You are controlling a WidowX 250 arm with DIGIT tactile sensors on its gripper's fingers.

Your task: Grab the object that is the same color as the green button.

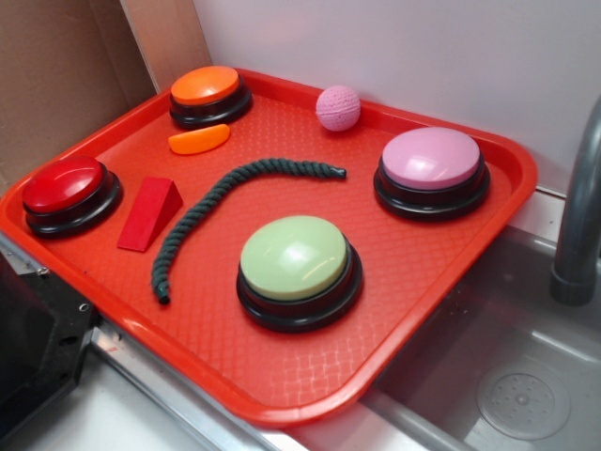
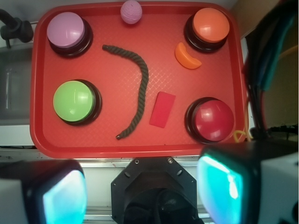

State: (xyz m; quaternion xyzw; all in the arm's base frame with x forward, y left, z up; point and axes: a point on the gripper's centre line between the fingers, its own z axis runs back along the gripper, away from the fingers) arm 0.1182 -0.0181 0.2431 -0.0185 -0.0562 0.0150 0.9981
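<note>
In the wrist view our gripper [image 2: 142, 186] hangs high above the near rim of the red tray [image 2: 42, 135], its two fingers [image 2: 229, 186] spread wide apart and grasping nothing; the exterior view does not show it at all. The dark green rope [image 2: 140, 88] lies straight ahead of the gripper, near the middle of the tray, curving from a near end just past the rim to a far end bent leftward; nothing touches it. The green button [image 2: 74, 101] sits ahead and to the left of us, close beside the rope's near half; the pink button [image 2: 66, 29] is farther off on that side. Just right of the rope lies the red wedge [image 2: 162, 109]; beyond it the orange crescent [image 2: 186, 57]; the red button [image 2: 213, 119] and orange button [image 2: 211, 25] stand to our right; a pink ball [image 2: 131, 11] rests at the far rim.
</note>
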